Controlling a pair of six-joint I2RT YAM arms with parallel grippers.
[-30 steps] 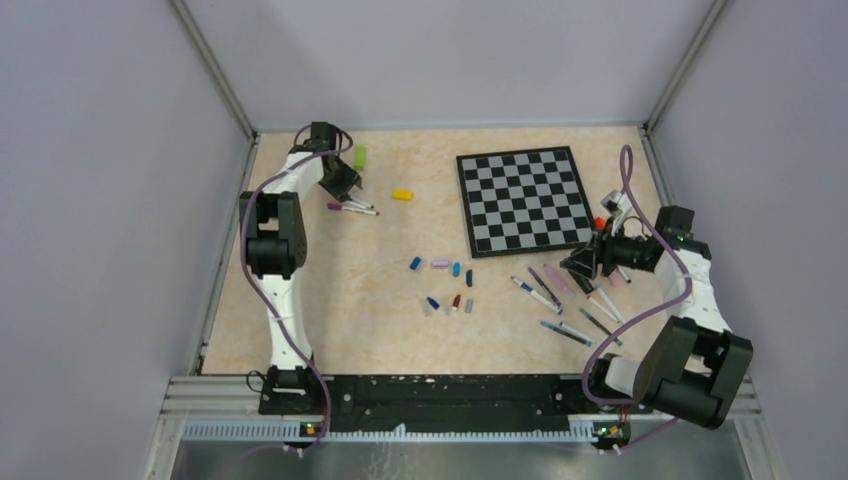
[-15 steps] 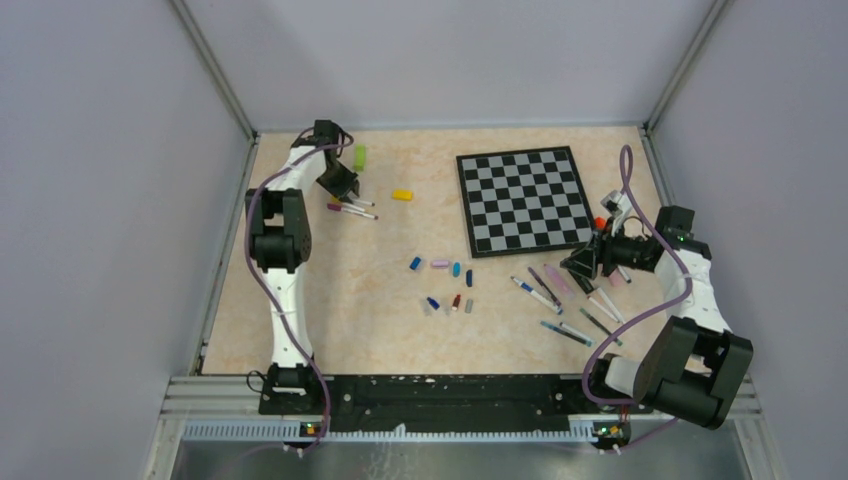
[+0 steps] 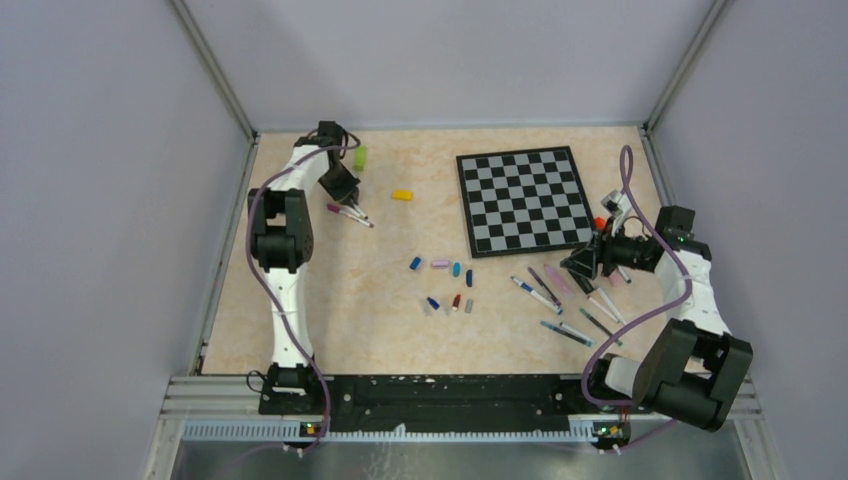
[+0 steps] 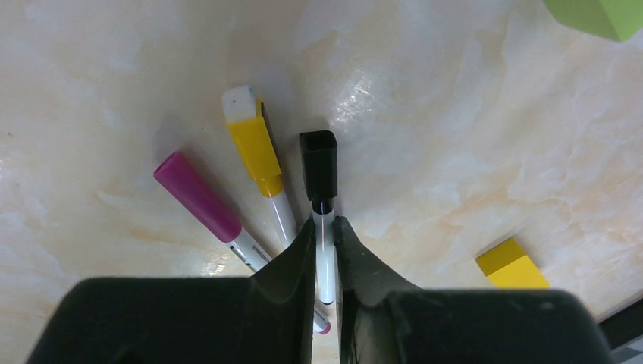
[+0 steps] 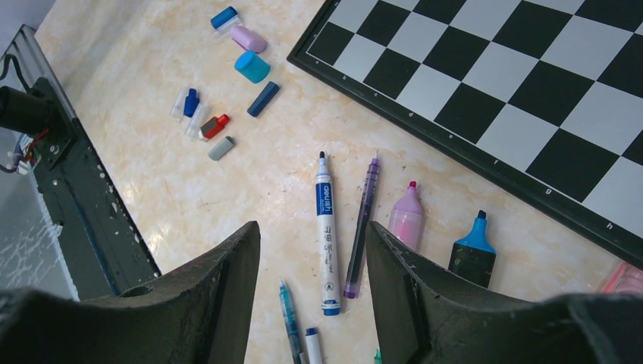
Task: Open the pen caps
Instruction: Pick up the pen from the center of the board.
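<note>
My left gripper is shut on the white barrel of a pen whose black cap sticks out past the fingertips. A yellow-capped pen and a magenta-capped pen lie beside it on the table. In the top view this gripper is at the far left over those pens. My right gripper is open and empty above several uncapped pens; in the top view it is at the right. Several loose pen caps lie mid-table and also show in the right wrist view.
A chessboard lies at the back right, its edge close to my right gripper. A green block and a yellow block sit near my left gripper. A pink highlighter and a blue one lie by the board.
My left gripper has shifted slightly towards the front, and the pens under it have swung a little. The right arm has not moved.
</note>
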